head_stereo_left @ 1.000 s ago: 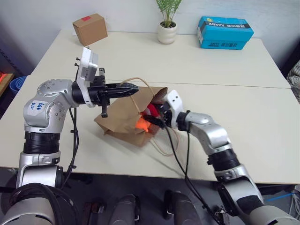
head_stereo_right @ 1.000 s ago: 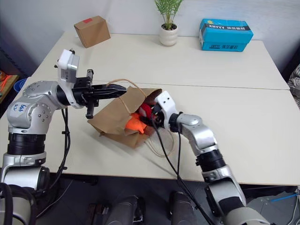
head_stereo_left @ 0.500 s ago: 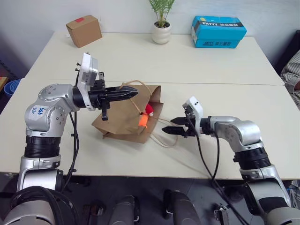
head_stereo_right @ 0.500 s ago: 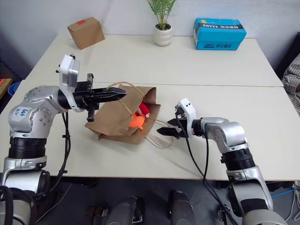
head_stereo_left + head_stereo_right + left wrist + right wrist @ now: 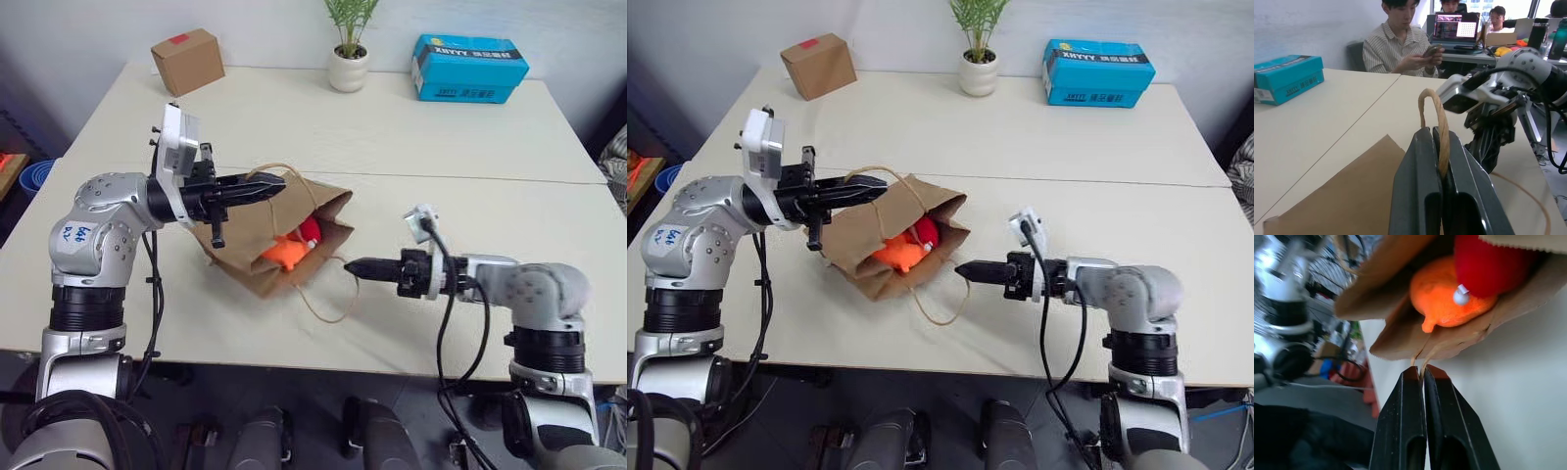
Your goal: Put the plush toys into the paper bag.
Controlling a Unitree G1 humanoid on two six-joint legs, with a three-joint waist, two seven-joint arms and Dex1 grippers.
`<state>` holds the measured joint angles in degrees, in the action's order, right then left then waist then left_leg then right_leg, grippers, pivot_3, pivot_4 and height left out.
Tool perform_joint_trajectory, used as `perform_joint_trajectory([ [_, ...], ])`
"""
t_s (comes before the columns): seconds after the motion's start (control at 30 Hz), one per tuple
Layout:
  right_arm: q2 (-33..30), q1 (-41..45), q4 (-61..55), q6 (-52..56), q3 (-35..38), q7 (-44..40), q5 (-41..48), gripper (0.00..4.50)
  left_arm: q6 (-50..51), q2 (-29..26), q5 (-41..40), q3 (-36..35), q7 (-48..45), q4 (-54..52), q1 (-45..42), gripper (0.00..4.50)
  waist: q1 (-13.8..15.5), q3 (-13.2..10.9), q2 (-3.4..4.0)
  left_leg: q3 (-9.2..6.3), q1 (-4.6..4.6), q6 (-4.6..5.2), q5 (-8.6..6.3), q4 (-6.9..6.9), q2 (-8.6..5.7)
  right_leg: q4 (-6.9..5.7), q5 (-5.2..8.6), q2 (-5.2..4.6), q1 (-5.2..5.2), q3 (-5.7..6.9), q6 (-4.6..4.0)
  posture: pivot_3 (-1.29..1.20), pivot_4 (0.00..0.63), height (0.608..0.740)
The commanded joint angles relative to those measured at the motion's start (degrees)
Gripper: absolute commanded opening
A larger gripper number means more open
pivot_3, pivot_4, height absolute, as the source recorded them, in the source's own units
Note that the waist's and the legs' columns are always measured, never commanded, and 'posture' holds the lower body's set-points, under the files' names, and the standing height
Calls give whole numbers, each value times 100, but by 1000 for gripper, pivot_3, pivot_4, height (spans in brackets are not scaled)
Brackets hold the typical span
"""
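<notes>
The right gripper (image 5: 1422, 373) has its two black fingers pressed together, with a thin tan cord handle (image 5: 1426, 356) pinched at the tips. Just past them the brown paper bag (image 5: 1400, 333) lies open on the table (image 5: 1518, 382). Inside it, the orange toy (image 5: 1442, 296) sits touching the red toy (image 5: 1488, 264).

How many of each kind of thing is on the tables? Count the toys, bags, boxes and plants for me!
Plush toys: 2, a red one and an orange one, both inside the bag
Paper bags: 1
Boxes: 2, a brown one and a blue one
Potted plants: 1
Total: 6
</notes>
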<state>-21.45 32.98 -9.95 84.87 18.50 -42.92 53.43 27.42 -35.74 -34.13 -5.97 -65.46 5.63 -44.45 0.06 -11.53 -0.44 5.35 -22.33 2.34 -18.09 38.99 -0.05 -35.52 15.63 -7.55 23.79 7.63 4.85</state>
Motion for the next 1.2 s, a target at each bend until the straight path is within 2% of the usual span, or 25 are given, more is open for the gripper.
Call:
perform_joint_trajectory([
  [0.03,91,176,-462,694,1411,680,1098,44,-413,180,65,-163,71,385,-358,0,42,0,0,-1,-1,1,-1,0,-2,0,0,0,0,1,0,0,150,740],
  [0.13,-59,358,-455,762,2068,1354,1970,44,-779,369,219,-121,61,887,-667,0,77,0,0,1,-3,10,-4,2,-9,2,-3,0,0,0,5,0,150,740],
  [0.23,-345,491,-354,388,2306,2201,2876,44,-1271,625,416,-80,47,1527,-1093,0,88,0,0,3,-3,11,-4,-1,-10,4,-3,0,1,1,5,0,150,740],
  [0.4,-571,150,-547,-478,1841,3218,3732,44,-1679,869,634,21,-196,2221,-1565,0,62,0,0,13,-2,12,-5,-4,-10,8,-3,4,1,1,5,0,150,740],
  [0.5,-627,-270,-864,-837,1423,3390,3705,44,-1568,877,633,78,-428,2331,-1657,0,21,0,0,16,-2,12,-5,-9,-7,9,-3,7,3,1,6,0,150,740],
  [0.6,-660,-595,-893,-1315,1244,3621,4098,0,-1328,804,602,107,-597,2248,-1629,586,-7,0,0,18,-3,14,-4,-8,-7,8,-3,7,3,0,6,0,150,740],
  [0.73,-1363,-1008,-1384,-1518,1030,3442,4526,939,-719,439,516,122,-684,1613,-1262,1804,-15,0,-1,14,-4,17,-4,-8,-7,13,-4,5,3,0,8,0,150,740],
  [0.87,-1989,-1376,-1917,-1894,1209,2495,3924,2301,-265,-50,514,153,-778,955,-749,3004,-12,0,-1,16,-1,17,-6,-12,-3,17,-4,5,2,-4,8,0,150,740],
  [0.9,-2087,-1485,-2077,-2058,1256,2253,3743,2756,-207,-161,520,101,-755,877,-629,3379,-2,0,-1,14,-2,17,-6,-10,-1,18,-4,7,2,-2,8,0,150,740],
  [1.03,-2004,-1762,-2501,-2991,1437,1562,3087,4098,-44,-514,442,-106,-758,624,-104,4500,20,-1,-2,12,-2,27,-12,-5,-2,23,-7,3,-4,-4,13,0,150,740],
  [1.2,-2132,-2594,-2564,-4066,1469,491,1568,4098,20,-650,399,-416,-497,446,668,4500,84,-1,-1,11,-2,34,-19,-6,-2,46,-12,2,-12,-3,22,0,150,740],
])
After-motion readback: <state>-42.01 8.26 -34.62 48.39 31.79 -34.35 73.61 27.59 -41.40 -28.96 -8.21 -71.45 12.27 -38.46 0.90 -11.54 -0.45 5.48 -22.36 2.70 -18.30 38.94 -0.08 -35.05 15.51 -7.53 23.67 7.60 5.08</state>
